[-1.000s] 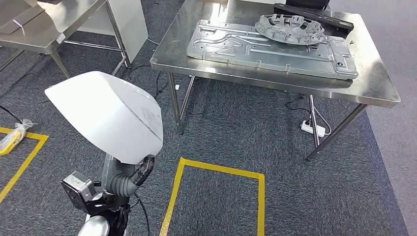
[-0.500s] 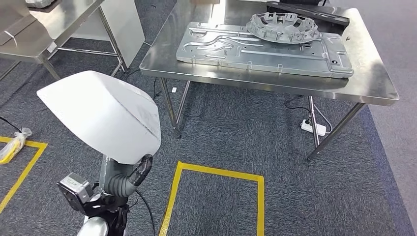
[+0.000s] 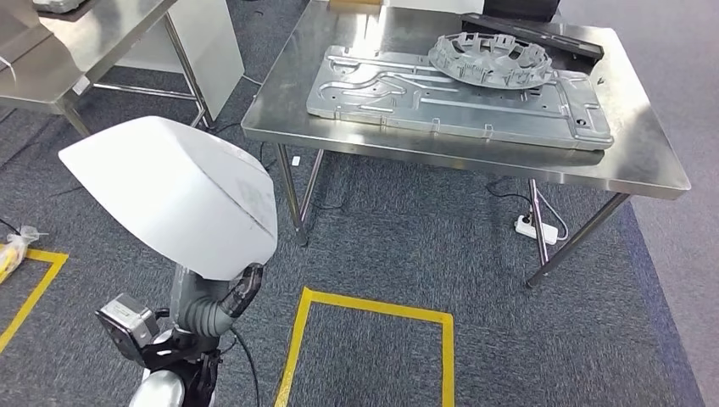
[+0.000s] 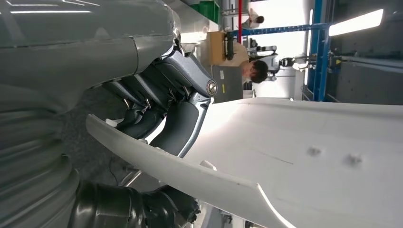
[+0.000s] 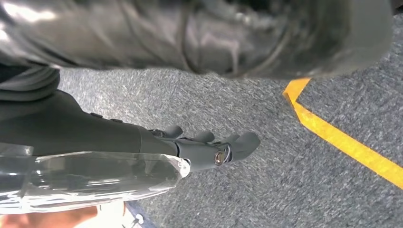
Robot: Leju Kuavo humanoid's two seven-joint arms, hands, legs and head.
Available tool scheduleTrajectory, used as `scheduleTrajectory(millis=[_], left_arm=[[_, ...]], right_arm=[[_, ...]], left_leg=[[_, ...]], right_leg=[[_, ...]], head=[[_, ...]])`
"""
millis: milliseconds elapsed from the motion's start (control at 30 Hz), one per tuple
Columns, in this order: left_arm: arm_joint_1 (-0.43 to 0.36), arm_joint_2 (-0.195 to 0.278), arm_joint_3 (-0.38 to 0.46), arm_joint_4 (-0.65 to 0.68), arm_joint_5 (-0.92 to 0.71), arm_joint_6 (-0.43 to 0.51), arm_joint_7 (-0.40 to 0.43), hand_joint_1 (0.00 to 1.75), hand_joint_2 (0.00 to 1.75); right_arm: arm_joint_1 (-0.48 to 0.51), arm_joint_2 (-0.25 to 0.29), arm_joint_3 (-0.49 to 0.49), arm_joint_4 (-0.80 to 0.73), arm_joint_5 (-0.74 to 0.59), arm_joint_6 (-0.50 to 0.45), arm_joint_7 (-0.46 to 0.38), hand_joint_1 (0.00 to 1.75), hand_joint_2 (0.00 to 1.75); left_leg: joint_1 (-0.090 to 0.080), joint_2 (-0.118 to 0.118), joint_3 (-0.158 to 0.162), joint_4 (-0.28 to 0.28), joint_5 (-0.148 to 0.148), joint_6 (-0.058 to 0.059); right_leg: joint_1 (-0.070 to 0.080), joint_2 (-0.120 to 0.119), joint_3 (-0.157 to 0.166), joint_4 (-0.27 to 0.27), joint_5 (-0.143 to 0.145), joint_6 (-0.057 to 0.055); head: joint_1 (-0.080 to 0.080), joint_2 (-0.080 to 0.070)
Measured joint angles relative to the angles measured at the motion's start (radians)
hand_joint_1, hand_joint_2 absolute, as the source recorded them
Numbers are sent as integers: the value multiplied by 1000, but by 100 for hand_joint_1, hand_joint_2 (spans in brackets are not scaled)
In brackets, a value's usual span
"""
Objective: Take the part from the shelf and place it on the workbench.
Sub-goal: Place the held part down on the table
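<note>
A large white shell-shaped part (image 3: 178, 195) is held up at my lower left by my left hand (image 3: 216, 297), which grips its lower edge from beneath. In the left wrist view the dark fingers (image 4: 166, 109) clamp the rim of the white part (image 4: 309, 156). The steel workbench (image 3: 644, 127) stands ahead and to the right, apart from the part. My right hand (image 5: 209, 149) hangs over the carpet with its fingers loosely extended and nothing in them.
A flat embossed metal plate (image 3: 458, 97) and a ring-shaped casting (image 3: 492, 58) lie on the workbench. Another steel table (image 3: 76, 51) and a white cabinet (image 3: 203, 42) stand at far left. Yellow floor tape (image 3: 373, 309), a power strip (image 3: 538, 229). A person (image 4: 254, 71) stands far off.
The whole view has shifted a little as the camera moved; the workbench now sits slightly lower and more central. The white part stays held in my left hand.
</note>
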Motion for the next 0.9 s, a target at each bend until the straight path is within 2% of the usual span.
scheduleTrajectory(millis=[33, 67, 100, 167, 200, 233, 267, 333, 400, 433, 467, 533, 567, 600, 633, 667, 700, 767, 833, 900], left_arm=[[1, 0, 0, 0, 0, 0, 0, 175, 175], [2, 0, 0, 0, 0, 0, 1, 175, 175], [2, 0, 0, 0, -1, -1, 1, 175, 175], [4, 0, 0, 0, -2, -2, 2, 175, 175], [4, 0, 0, 0, -3, -3, 2, 175, 175], [5, 0, 0, -2, -4, -4, 2, 175, 175], [7, 0, 0, -4, -6, -6, 2, 175, 175], [14, 0, 0, -10, -11, -12, 2, 175, 175], [23, 1, 0, -16, -15, -20, 1, 175, 175], [27, 1, 0, -19, -17, -24, 0, 175, 175], [30, 1, 0, -21, -19, -27, -1, 175, 175], [39, 1, 0, -24, -22, -31, -4, 175, 175], [45, 1, 0, -25, -23, -33, -6, 175, 175], [50, 2, 0, -25, -25, -36, -7, 175, 175], [53, 2, 0, -25, -27, -38, -8, 175, 175], [54, 2, 0, -25, -29, -40, -9, 175, 175], [55, 2, 0, -25, -31, -41, -9, 175, 175], [55, 2, 0, -25, -31, -42, -9, 175, 175], [54, 1, 0, -26, -31, -42, -8, 175, 175], [46, -1, 0, -26, -30, -42, -5, 175, 175]], right_arm=[[-1, 0, 2, 3, 0, 0, 1, 0, 0], [-1, 0, 4, 6, 0, 0, 3, 0, 0], [-1, 0, 7, 8, 0, 0, 6, 0, 0], [0, 0, 13, 11, 0, -1, 11, 0, 0], [0, 0, 17, 12, 1, -1, 12, 0, 0], [-1, 1, 20, 13, 1, -3, 13, 0, 0], [-1, 1, 23, 13, 1, -6, 13, 0, 0], [1, 2, 28, 8, -2, -19, 13, 0, 0], [7, 1, 36, -5, -8, -37, 15, 0, 0], [9, 0, 41, -13, -11, -46, 17, 0, 0], [11, -2, 45, -22, -14, -56, 19, 0, 0], [12, -6, 52, -38, -20, -71, 23, 0, 0], [12, -9, 56, -47, -23, -78, 25, 0, 0], [13, -10, 61, -55, -25, -83, 28, 0, 0], [15, -12, 65, -64, -27, -87, 30, 0, 0], [16, -14, 68, -71, -28, -90, 31, 0, 0], [17, -15, 70, -77, -29, -92, 32, 0, 0], [17, -16, 71, -84, -31, -94, 33, 0, 0], [15, -16, 73, -86, -32, -96, 32, 0, 0], [12, -17, 74, -87, -35, -94, 23, 0, 0]], left_leg=[[0, 0, 3, 1, -5, 0], [0, 0, 8, 1, -10, -1], [1, -1, 15, 2, -17, -3], [4, -1, 36, 2, -33, -11], [5, 0, 46, 2, -40, -16], [6, 1, 51, 2, -46, -22], [5, 2, 53, 1, -51, -29], [4, 3, 58, 6, -56, -42], [6, 3, 56, 36, -68, -50], [8, 2, 37, 75, -83, -54], [9, 1, 4, 135, -105, -56], [9, 0, -83, 264, -152, -60], [9, 0, -116, 299, -159, -59], [9, 0, -131, 297, -143, -57], [8, 0, -129, 259, -104, -53], [7, 0, -113, 198, -52, -47], [3, 1, -96, 136, -12, -40], [-5, -2, -74, 67, -8, -28], [-8, -6, -63, 49, -18, -18], [-4, -6, -41, 32, 9, -8]], right_leg=[[-2, -1, -37, 51, -16, 4], [-5, -2, -62, 74, -13, 7], [-7, -3, -69, 62, 13, 10], [-11, -6, -37, -48, 103, 12], [-9, -8, -22, -102, 131, 10], [-5, -11, -10, -141, 146, 3], [-1, -12, -6, -160, 146, -5], [2, -12, -1, -171, 140, -24], [0, -11, 14, -177, 135, -37], [0, -11, 23, -178, 132, -44], [0, -11, 29, -180, 128, -49], [3, -8, 39, -180, 117, -55], [5, -6, 46, -180, 112, -56], [7, -5, 54, -180, 105, -56], [9, -3, 66, -180, 97, -56], [11, -3, 76, -180, 89, -56], [13, -3, 86, -180, 82, -54], [13, -1, 94, -180, 70, -45], [12, -1, 99, -167, 70, -32], [11, -4, 102, -140, 62, -24]], head=[[0, 0], [0, 0], [0, 0], [0, 0], [1, 0], [1, 0], [1, 0], [0, 0], [-1, 0], [-1, 0], [-1, 0], [-1, 0], [-1, 0], [-1, 0], [-1, 0], [-1, 0], [-1, 0], [-2, 0], [-3, 0], [-3, 0]])
